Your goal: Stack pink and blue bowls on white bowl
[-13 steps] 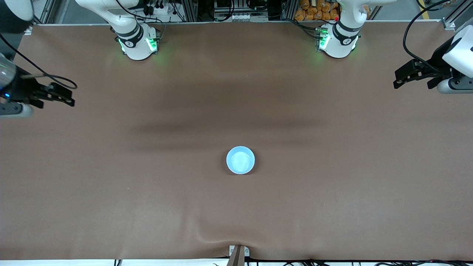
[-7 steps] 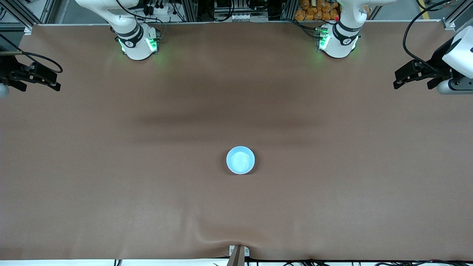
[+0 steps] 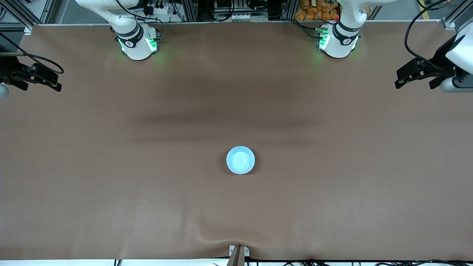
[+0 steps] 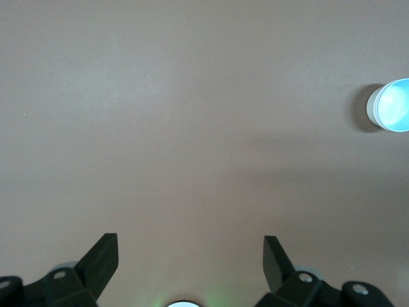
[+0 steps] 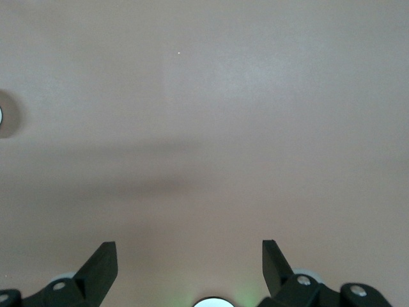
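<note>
The blue bowl (image 3: 240,160) sits upright in the middle of the table; it also shows in the left wrist view (image 4: 394,105), where a pale wall shows below its rim. No pink bowl or white bowl shows on its own; I cannot tell whether they lie under the blue one. My left gripper (image 3: 400,79) is open and empty over the left arm's end of the table, as its wrist view (image 4: 192,246) shows. My right gripper (image 3: 57,82) is open and empty over the right arm's end of the table, as its wrist view (image 5: 190,249) shows.
The brown table cloth (image 3: 147,192) has a crease at its edge nearest the front camera, by a small bracket (image 3: 238,252). The arm bases (image 3: 138,42) stand along the farthest edge.
My right gripper drew back toward the table's end and the base side, then stopped. My left gripper barely moved. The blue bowl stayed put.
</note>
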You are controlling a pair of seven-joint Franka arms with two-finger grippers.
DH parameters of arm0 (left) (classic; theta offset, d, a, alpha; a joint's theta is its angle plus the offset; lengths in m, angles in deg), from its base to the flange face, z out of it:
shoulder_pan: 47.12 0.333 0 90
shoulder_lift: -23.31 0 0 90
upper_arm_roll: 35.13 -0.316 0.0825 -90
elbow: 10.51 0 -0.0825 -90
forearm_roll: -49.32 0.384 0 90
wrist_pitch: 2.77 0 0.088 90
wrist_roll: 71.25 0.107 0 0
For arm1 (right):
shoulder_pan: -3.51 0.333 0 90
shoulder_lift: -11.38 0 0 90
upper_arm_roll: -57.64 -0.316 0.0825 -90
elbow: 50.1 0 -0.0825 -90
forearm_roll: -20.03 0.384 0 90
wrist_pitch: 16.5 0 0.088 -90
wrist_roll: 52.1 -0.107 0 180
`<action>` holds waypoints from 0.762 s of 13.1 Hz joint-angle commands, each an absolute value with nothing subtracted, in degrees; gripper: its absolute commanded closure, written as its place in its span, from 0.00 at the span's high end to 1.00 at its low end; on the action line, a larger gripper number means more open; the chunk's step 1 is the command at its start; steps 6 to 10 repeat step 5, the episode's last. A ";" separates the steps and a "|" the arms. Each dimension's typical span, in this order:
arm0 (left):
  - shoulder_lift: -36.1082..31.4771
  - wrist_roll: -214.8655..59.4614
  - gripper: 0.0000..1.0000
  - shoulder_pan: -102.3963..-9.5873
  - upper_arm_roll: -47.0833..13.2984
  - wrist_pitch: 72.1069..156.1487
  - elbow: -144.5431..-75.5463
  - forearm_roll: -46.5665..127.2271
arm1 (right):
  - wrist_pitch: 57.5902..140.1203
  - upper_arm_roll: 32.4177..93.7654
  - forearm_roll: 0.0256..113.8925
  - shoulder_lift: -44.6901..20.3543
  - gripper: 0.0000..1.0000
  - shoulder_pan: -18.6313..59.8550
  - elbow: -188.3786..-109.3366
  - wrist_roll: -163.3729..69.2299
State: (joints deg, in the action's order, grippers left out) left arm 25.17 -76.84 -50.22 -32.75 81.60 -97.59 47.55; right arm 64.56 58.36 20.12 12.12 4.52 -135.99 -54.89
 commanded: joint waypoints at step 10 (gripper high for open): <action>23.92 -76.61 1.00 -50.28 -32.76 81.43 -95.85 47.30 | 64.27 57.91 19.76 12.18 1.00 3.07 -135.62 -55.27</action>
